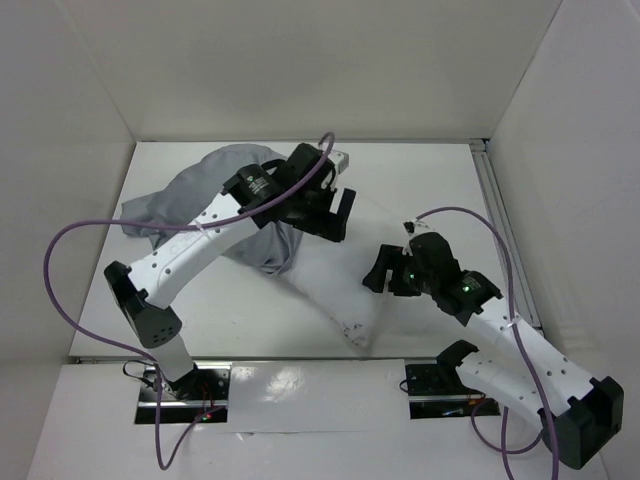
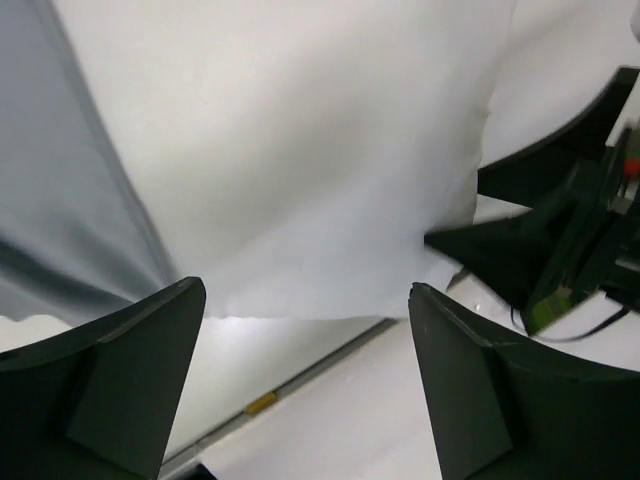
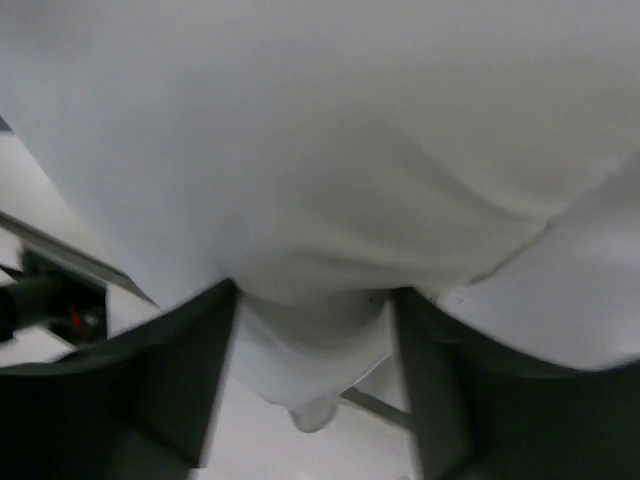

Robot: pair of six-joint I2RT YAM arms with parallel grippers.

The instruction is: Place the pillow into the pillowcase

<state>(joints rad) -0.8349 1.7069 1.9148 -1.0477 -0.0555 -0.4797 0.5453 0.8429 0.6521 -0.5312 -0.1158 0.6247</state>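
The grey pillowcase [image 1: 200, 195] lies crumpled at the back left of the table. The white pillow [image 1: 330, 285] stretches from it toward the near middle, one end tucked in the grey cloth. My left gripper [image 1: 338, 215] hovers over the pillow's far end, jaws wide open and nothing between them. In the left wrist view the pillow [image 2: 320, 150] hangs beyond the gripper [image 2: 305, 290], with the pillowcase [image 2: 60, 200] at the left. My right gripper [image 1: 388, 258] is at the pillow's right edge. It [image 3: 312, 300] stands open, a fold of the pillow [image 3: 320, 130] sagging between its fingers.
White walls close in the table [image 1: 440, 190] at the back and both sides. A metal rail [image 1: 505, 230] runs along the right edge. Purple cables loop from both arms. The right gripper [image 2: 560, 250] shows close by in the left wrist view.
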